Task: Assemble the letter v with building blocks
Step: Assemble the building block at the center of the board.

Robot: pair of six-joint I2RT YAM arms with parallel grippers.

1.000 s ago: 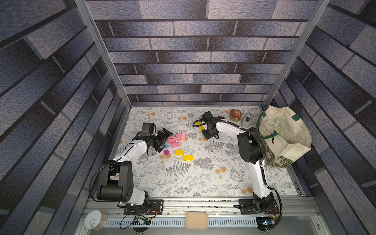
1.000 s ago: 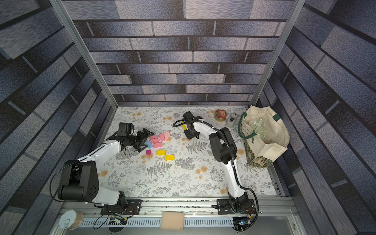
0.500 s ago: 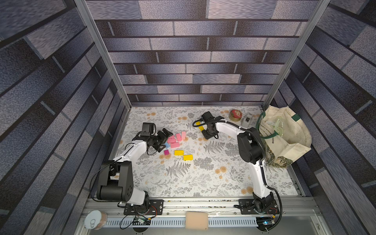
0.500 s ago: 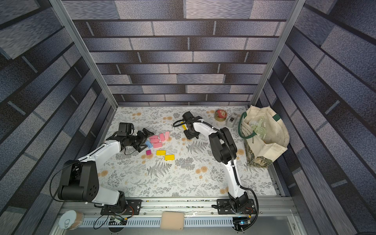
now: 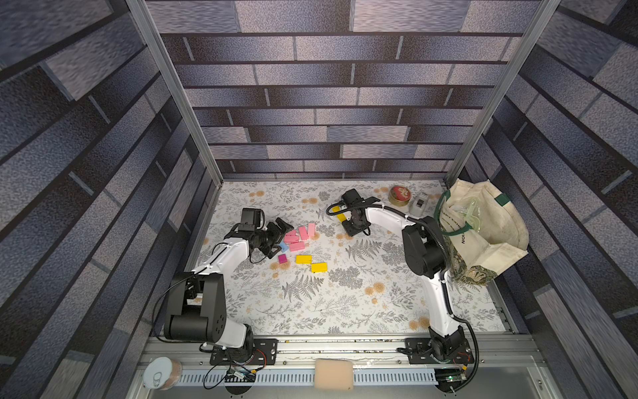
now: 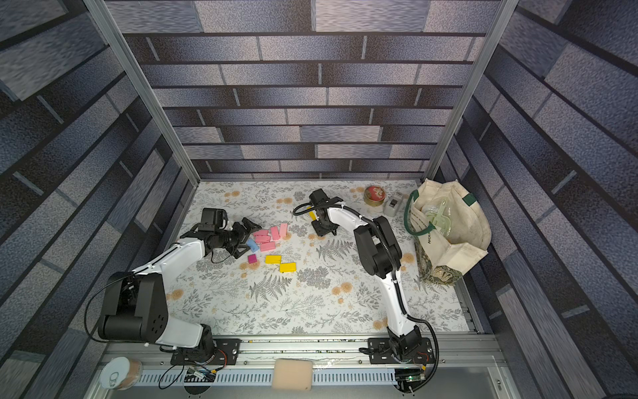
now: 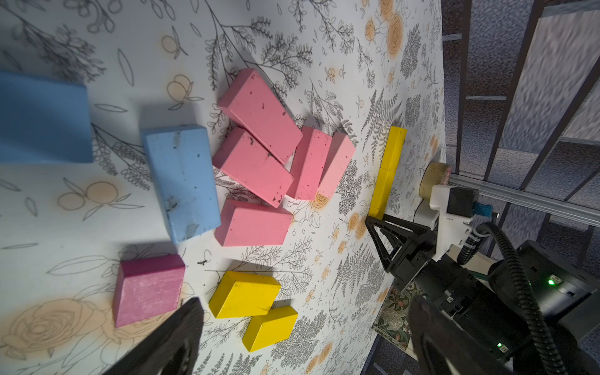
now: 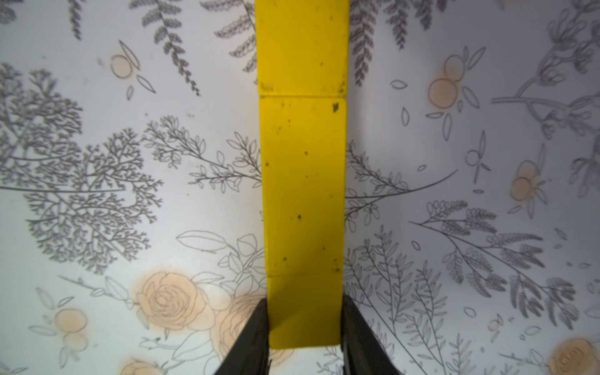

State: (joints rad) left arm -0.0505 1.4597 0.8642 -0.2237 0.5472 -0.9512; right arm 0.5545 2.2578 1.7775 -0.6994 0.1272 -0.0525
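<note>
**Top views.**
- Counter (image 5: 345, 304): rectangular, under a matte sheet printed with grey ferns and tan roses. Brick-pattern panels (image 5: 310, 138) stand on three sides and a metal rail (image 5: 345, 345) runs along the near edge. Open printed surface runs from the middle to the near edge.
- Left hand (image 5: 283, 240): spread wide and empty, low over the far-left quarter, with a light blue brick (image 5: 283, 246) between its fingers.
- Pink bricks (image 5: 298, 236): a flat cluster just beside that hand.
- Magenta cube (image 5: 282, 258): near the cluster, on its near side.
- Loose yellow bricks (image 5: 311, 263): two, toward the middle, apart from the pinks.
- Right hand (image 5: 347, 224): pointed down at the yellow row (image 5: 340, 214), near the middle of the far edge, well apart from the cluster.
- Far-right corner: a round tin (image 5: 399, 195) and a white-grey box (image 5: 419, 203).
- Tote bag (image 5: 483, 224): cloth, slumped along the right edge.

**Left wrist view.**
- Five pink slabs, speckled, with edges touching.
- A second light blue brick (image 7: 42, 118) lies apart from the first.
- The cube's faces are streaked.
- The two yellow bricks meet at a corner.
- The hand's fingers are dark and blurred, set far apart.

**Right wrist view.**
- The row is two matte yellow bricks, end to end and flush.
- The black fingers (image 8: 256, 337) stand part open on both sides of the end brick (image 8: 303, 185), at its outer end.
- Bare sheet lies on either side of the row.
</note>
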